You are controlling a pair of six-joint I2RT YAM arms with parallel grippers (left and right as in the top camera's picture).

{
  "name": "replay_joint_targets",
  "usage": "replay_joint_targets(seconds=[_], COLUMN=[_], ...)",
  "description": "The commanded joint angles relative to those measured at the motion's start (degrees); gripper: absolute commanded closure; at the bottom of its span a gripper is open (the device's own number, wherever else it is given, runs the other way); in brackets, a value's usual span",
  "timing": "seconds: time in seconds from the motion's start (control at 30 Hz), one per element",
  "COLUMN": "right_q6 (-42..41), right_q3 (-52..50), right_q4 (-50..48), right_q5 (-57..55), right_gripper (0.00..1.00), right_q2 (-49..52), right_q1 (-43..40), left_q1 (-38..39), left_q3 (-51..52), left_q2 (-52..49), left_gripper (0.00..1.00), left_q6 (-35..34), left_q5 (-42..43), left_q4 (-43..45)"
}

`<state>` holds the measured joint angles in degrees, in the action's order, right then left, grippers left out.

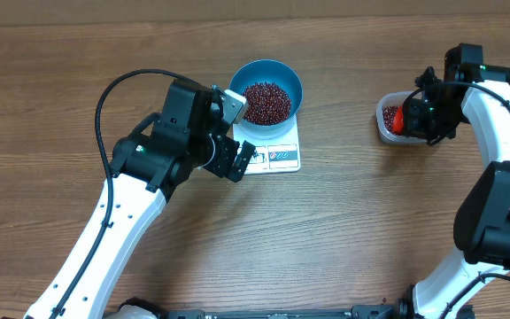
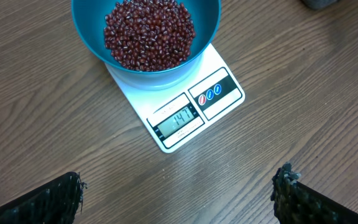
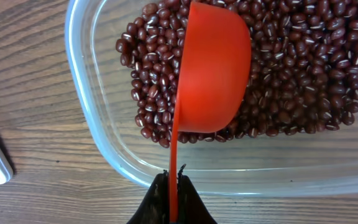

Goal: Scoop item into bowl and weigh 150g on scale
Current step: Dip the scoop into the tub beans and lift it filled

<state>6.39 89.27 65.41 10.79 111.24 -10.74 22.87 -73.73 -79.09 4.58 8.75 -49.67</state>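
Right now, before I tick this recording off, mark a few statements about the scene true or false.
1. The bowl sits on the scale. True.
2. The left gripper is shut on the bowl. False: it is open and empty.
3. The right gripper holds a red scoop by its handle in the clear tub. True.
4. The display reads exactly 150. False: it reads 147.
5. The bowl is empty. False: it holds beans.
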Motion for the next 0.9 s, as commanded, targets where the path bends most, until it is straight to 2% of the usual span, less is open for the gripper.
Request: replay_joint_targets(seconds=[0.0, 0.3, 0.73, 0.87], right_q6=[0.1, 1.5, 1.8, 6.7], right_q3=[-0.1, 0.1, 5.9, 7.7], right_q4=[-0.1, -0.2, 4.4, 7.6], right_q5=[2.4, 6.6, 8.7, 15.2], right_gripper=[0.96, 0.96, 0.96, 0.96], right_q2=[0.2, 0.2, -2.4, -3.6], right_q1=[0.0, -0.3, -6.9, -7.7], left_q1=[0.0, 0.0, 0.0, 0.0], left_q3=[0.1, 0.1, 0.1, 0.1], left_q2=[0.3, 0.3, 0.3, 0.3], left_gripper=[0.00, 0.01, 0.01, 0.01], left_q6=[-0.7, -0.7, -0.7, -0.7], left_q5=[-0.3, -0.3, -0.3, -0.3], left_q4=[0.2, 0.2, 0.2, 0.2])
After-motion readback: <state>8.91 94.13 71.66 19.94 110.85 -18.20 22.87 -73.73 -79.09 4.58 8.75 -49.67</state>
